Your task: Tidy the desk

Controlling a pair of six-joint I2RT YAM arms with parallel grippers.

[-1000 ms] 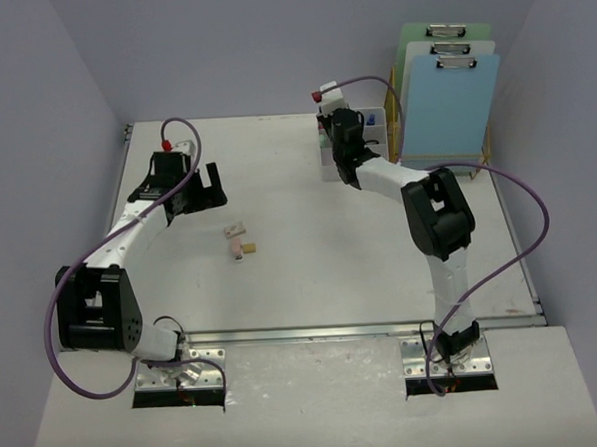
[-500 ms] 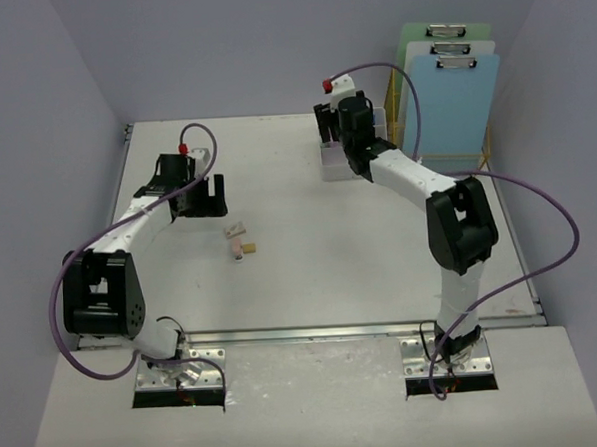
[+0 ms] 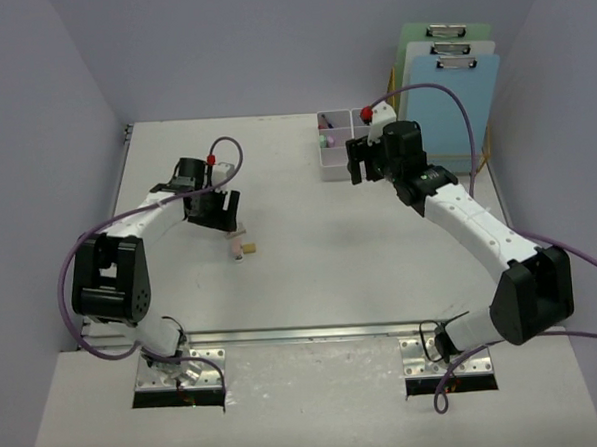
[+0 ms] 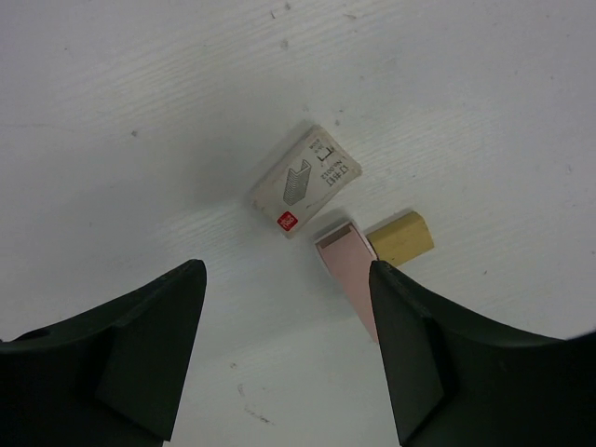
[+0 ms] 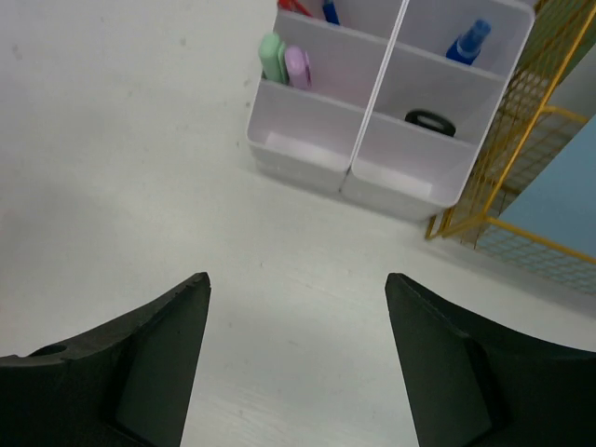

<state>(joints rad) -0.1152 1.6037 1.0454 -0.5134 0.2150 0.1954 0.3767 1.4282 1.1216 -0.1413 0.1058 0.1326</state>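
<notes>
1. Nearest the arm bases, a metal rail runs along the front edge of the white table, which fills the middle of the overhead view.
2. Left of centre on the table lie three small things: a pink block touching a tan block, and a little staple box just beyond them, apart from both.
3. The left gripper hangs right over that cluster. Its jaws stand well apart and it holds nothing; from its wrist view the staple box shows between the fingers, down on the table.
4. Across on the right, the right gripper hovers over bare table, its jaws spread wide and nothing between them.
5. Just beyond it sits the white organizer box near the far right corner. A green marker and a purple marker stand side by side in one left compartment, a black ring lies in a right one, and a blue-capped item is in the one behind.
6. Farthest back, right beside the organizer, the gold wire rack holds upright clipboards, a blue clipboard in front.
</notes>
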